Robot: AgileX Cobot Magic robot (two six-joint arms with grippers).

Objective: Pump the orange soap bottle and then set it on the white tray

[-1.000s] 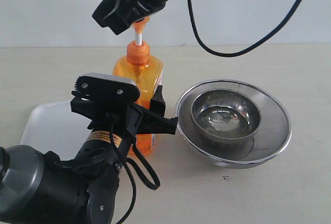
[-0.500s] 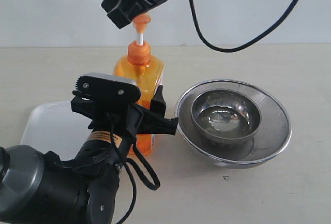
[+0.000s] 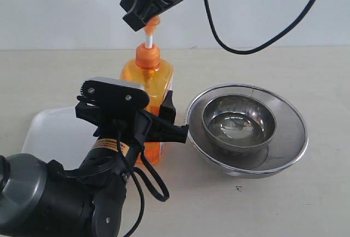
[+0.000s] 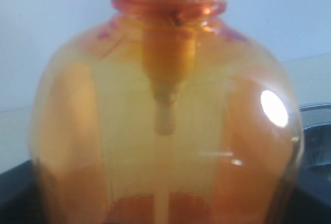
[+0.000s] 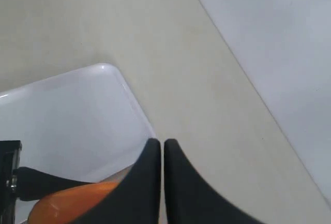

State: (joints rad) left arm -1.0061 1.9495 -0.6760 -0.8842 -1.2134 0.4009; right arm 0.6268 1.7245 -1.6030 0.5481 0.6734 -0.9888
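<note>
The bottle (image 3: 147,78) stands upright on the table (image 3: 306,204), between the tray (image 3: 49,127) and the nested steel bowls (image 3: 284,138). It is not yet on the tray. The left gripper (image 3: 155,117) is closed on its body from both sides. I judge this hold steadies it against a push from above and also serves for carrying. The right gripper (image 5: 161,149) has its fingers pressed together into a blunt tip at the pump head (image 3: 151,24). The white stem (image 3: 147,41) shows, so the pump is up; whether the tip touches the head I cannot tell. Toward the bowls room is small: one left finger (image 3: 168,108) is just beside the outer rim. Toward the tray the way is open, and its low rim asks only a small lift.
</note>
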